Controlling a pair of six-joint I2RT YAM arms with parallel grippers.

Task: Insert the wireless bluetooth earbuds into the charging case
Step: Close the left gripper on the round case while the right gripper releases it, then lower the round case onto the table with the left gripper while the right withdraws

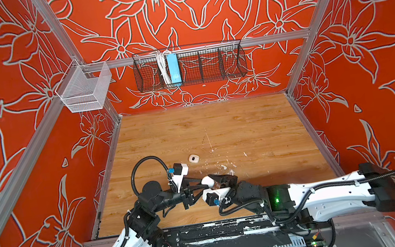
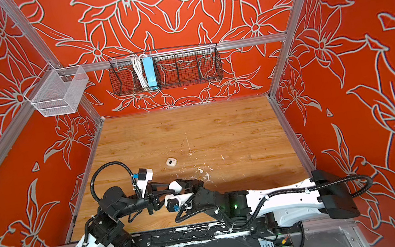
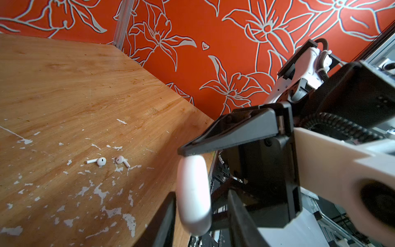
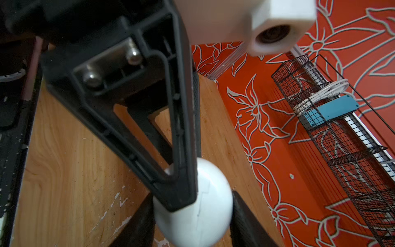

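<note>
Wooden tabletop; charging case gripped by right hand; left hand at it, grip unclear.

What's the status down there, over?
Right claw clamped on charging case. Left claw around it, grip unclear. Both earbuds loose on table. White disc sits apart.

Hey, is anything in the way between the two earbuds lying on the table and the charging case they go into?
Yes, apparently the case itself: the charging case, gripped by the right tool, looks shut, only a seam showing. The earbuds lie uncovered on the table, apart from it.
</note>
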